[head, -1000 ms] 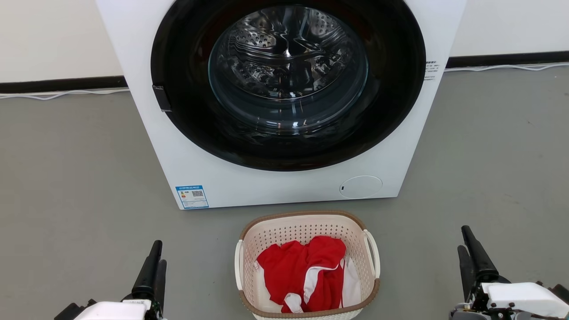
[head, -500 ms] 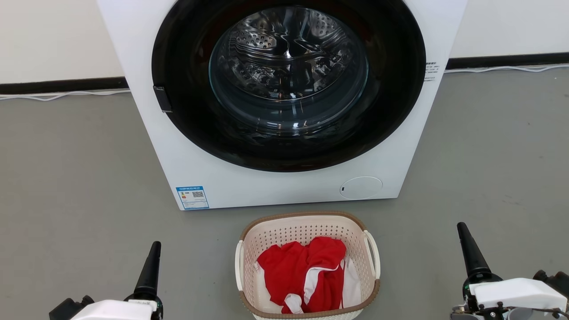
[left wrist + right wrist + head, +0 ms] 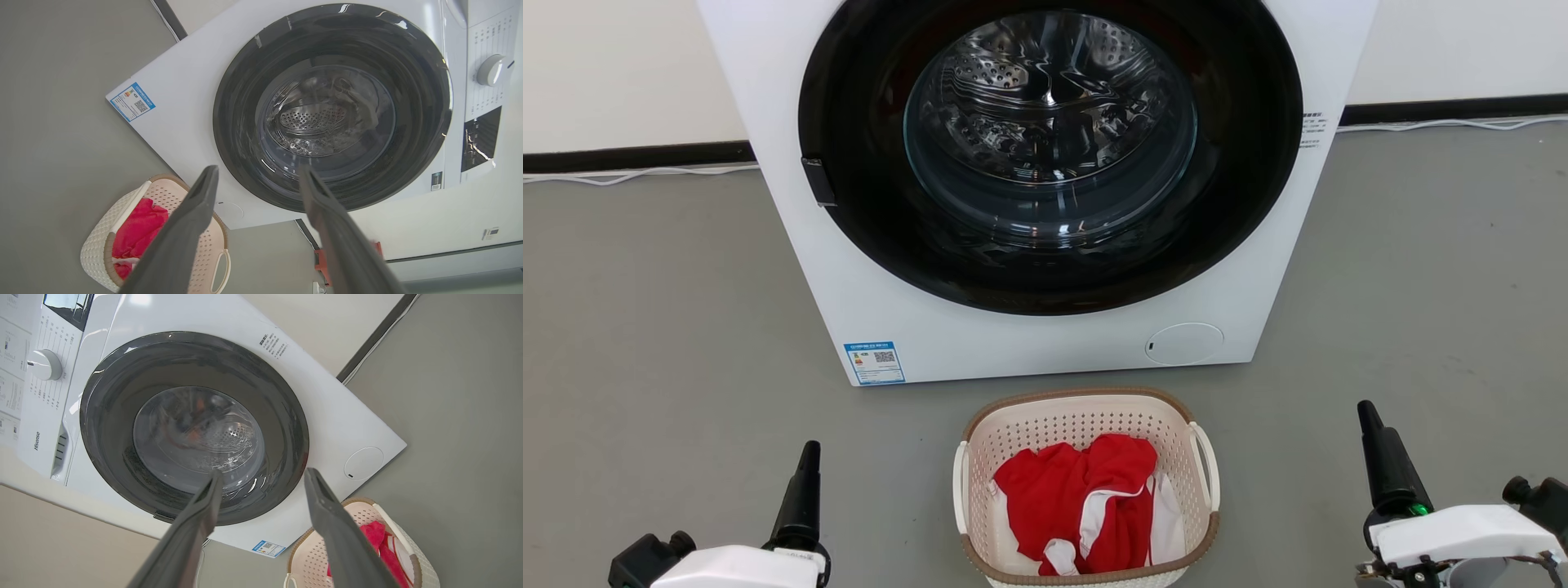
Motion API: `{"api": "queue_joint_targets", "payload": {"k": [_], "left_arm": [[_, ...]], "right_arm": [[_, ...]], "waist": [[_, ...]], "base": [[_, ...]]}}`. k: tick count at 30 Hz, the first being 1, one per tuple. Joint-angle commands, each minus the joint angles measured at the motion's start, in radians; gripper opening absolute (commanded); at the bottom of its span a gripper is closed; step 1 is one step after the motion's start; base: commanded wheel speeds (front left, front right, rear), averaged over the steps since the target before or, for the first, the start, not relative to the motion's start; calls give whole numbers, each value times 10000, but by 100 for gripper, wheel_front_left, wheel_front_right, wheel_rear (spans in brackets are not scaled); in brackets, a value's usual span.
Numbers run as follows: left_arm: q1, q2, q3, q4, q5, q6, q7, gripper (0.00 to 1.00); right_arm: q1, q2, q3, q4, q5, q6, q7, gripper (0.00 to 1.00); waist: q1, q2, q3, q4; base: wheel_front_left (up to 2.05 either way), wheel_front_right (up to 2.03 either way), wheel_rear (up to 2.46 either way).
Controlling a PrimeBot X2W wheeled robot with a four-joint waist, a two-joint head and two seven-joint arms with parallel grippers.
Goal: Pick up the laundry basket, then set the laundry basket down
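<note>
The laundry basket [image 3: 1081, 418] stands on the grey floor just in front of the washing machine, cream-white and perforated with a brown rim, red and white clothes [image 3: 1070, 490] inside. My left gripper [image 3: 809, 449] hovers to its left, well apart from the white side handle. My right gripper [image 3: 1365, 410] hovers to its right, also apart. Both are open and empty. The left wrist view has the basket [image 3: 96, 245] at lower left, beside the spread fingers of that gripper [image 3: 258, 169]. The right wrist view has the basket [image 3: 423, 573] at lower right, beside that gripper [image 3: 263, 473].
A white front-loading washing machine [image 3: 1013, 351] with a closed dark round door [image 3: 1045, 163] stands close behind the basket. Grey floor stretches to both sides. A white cable [image 3: 637, 173] runs along the dark skirting at the back wall.
Both wrists have rolled, so each gripper's two fingers now line up one behind the other in the head view. The right gripper has drifted slightly left and up. The basket has not moved.
</note>
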Motion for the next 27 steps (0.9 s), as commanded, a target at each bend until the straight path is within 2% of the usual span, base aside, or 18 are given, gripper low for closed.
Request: {"api": "queue_joint_targets", "payload": {"k": [1,27], "left_arm": [[-177,94,82,-332,385,82,-146,100],[56,122,16,-294,3971,318,-880,100]], "right_arm": [[-163,-168,106,-358,-473,34,-158,100],[-185,-367,234,-101,-3964,49,-891,100]], "waist": [[-1,0,0,-7],[-1,0,-90,35]], "base": [[0,0,0],[0,0,0]]}}
